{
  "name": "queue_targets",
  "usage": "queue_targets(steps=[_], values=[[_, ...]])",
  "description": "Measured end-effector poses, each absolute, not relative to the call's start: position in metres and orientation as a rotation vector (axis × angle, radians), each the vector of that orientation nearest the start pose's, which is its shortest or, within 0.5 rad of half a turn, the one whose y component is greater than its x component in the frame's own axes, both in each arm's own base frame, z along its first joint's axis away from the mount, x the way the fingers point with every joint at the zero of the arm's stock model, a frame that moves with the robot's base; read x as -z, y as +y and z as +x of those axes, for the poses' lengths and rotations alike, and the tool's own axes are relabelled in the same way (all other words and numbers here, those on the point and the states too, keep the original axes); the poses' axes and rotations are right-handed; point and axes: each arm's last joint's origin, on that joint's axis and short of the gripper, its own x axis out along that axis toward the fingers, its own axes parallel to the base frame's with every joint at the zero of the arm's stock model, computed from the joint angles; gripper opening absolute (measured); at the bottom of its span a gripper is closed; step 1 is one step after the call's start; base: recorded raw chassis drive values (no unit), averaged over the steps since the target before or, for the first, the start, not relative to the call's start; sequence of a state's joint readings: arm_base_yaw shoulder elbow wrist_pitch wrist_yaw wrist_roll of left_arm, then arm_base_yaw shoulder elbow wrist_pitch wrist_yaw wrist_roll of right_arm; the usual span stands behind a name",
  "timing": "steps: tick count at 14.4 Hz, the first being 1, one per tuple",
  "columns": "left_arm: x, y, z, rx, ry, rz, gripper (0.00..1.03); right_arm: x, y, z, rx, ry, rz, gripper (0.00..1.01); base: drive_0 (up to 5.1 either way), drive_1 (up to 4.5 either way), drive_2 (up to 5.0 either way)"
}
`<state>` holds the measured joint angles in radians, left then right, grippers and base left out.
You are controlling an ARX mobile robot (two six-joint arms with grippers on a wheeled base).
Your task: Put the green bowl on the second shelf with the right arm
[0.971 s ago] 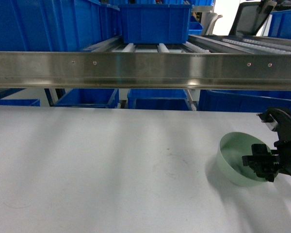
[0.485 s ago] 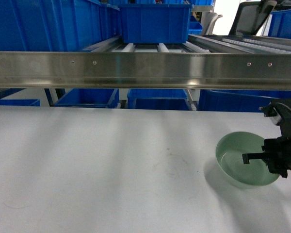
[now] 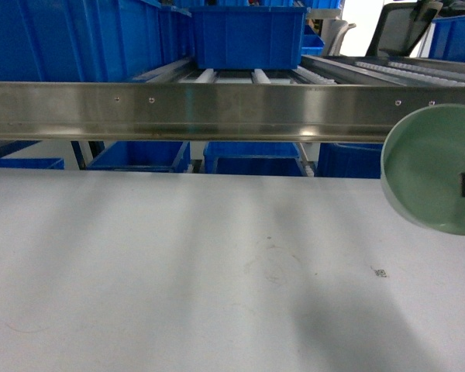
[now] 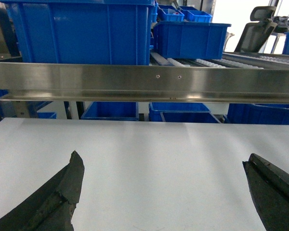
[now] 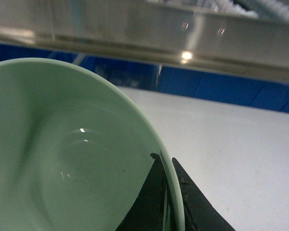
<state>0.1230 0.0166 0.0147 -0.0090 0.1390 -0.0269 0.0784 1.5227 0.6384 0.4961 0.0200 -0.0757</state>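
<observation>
Bowl: the green bowl [image 3: 430, 167] hangs in the air at the right edge of the head view, tilted, mouth toward the camera, above the counter [image 3: 178, 271] and level with the steel rail [image 3: 217, 108].
Right pincer: [image 5: 167, 192] clamped on the bowl's rim, one finger inside, one outside.
Left pincer: [image 4: 164, 192] apart, holding nothing, over the counter.
Shelf: a blue crate [image 3: 248, 35] sits on the rollers behind the rail.

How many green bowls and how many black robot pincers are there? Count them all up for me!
Green bowls: 1, the green bowl, held up off the table.
Black pincers: 2, the left pincer open and empty, the right pincer pinching the bowl's rim.
Total: 3
</observation>
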Motion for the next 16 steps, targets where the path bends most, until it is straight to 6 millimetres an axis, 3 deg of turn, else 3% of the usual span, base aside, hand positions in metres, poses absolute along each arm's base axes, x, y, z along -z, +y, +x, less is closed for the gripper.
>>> queue_targets(steps=[1, 2, 6, 14, 16], values=[[-0.166, 0.008, 0.097, 0.015, 0.011, -0.028, 0.98, -0.225, 0.011, 0.250, -0.065, 0.204, -0.102, 0.02, 0.0, 0.00, 0.0], [-0.166, 0.008, 0.097, 0.016, 0.011, -0.028, 0.98, -0.232, 0.005, 0.221, -0.058, 0.166, -0.101, 0.02, 0.0, 0.00, 0.0], [-0.166, 0.008, 0.097, 0.016, 0.011, -0.028, 0.98, -0.236, -0.003, 0.172, -0.063, 0.104, -0.095, 0.02, 0.0, 0.00, 0.0], [-0.166, 0.008, 0.097, 0.016, 0.011, -0.028, 0.98, -0.233, -0.010, 0.167, -0.016, 0.083, -0.064, 0.02, 0.0, 0.00, 0.0], [-0.167, 0.008, 0.097, 0.017, 0.009, -0.028, 0.98, -0.233, -0.010, 0.167, -0.011, 0.084, -0.064, 0.02, -4.8, 2.94, 2.1]])
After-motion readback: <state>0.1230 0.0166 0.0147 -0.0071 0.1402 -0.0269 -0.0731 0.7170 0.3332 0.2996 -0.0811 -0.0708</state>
